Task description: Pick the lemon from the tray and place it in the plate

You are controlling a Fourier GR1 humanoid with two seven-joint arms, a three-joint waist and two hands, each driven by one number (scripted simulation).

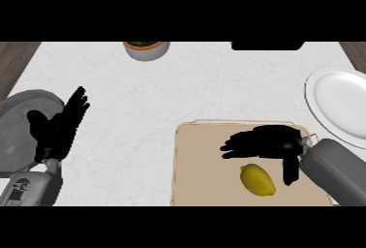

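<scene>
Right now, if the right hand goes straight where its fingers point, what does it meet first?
The right hand points to the view's left, over the tray. The lemon lies nearer the robot, off that line. If low enough it would meet the tray's left rim first; height unclear.

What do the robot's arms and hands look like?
Both hands are plain black with slim fingers and a thumb: the left hand at the view's left, the right hand at its right. Each joins a smooth, rounded grey forearm. The left forearm looks lighter, with small dark markings; the right forearm is darker, plain grey. No cables or sleeves show.
</scene>
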